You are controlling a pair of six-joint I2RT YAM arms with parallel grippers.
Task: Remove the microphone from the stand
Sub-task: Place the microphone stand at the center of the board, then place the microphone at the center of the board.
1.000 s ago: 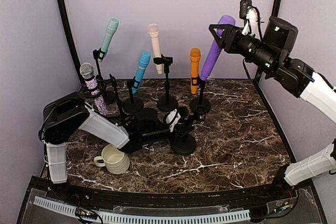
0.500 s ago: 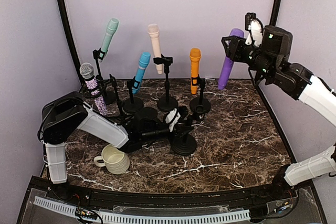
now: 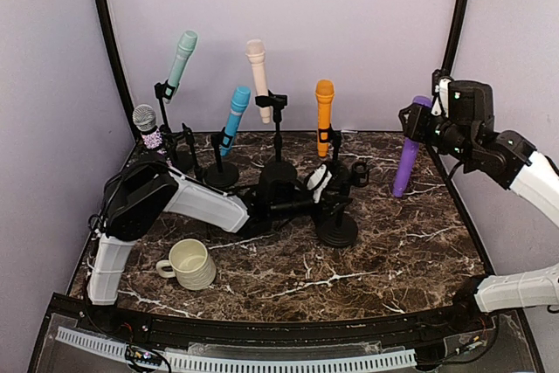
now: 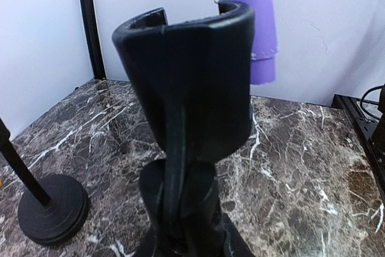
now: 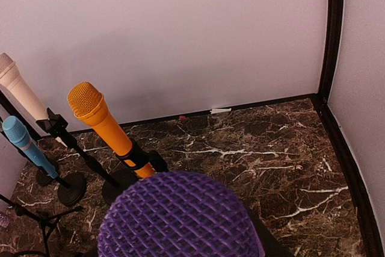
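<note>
Now | purple microphone (image 3: 404, 168) clear of stand (image 3: 337, 230), brought down to far right, tail well above table (image 3: 419, 242) | right gripper (image 3: 419, 121) clamped on it | left gripper (image 3: 327, 185) gripping stand, dragged rightward | removal judged done.

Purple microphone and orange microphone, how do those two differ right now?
The purple microphone is gripped near its head by the right gripper, free of any stand. The orange microphone sits clipped in its stand. The purple one leans, with its lower end well above the marble table at the right, while the orange one stands almost upright, raised toward the back. Both point head up, with mesh heads matching their bodies.
</note>
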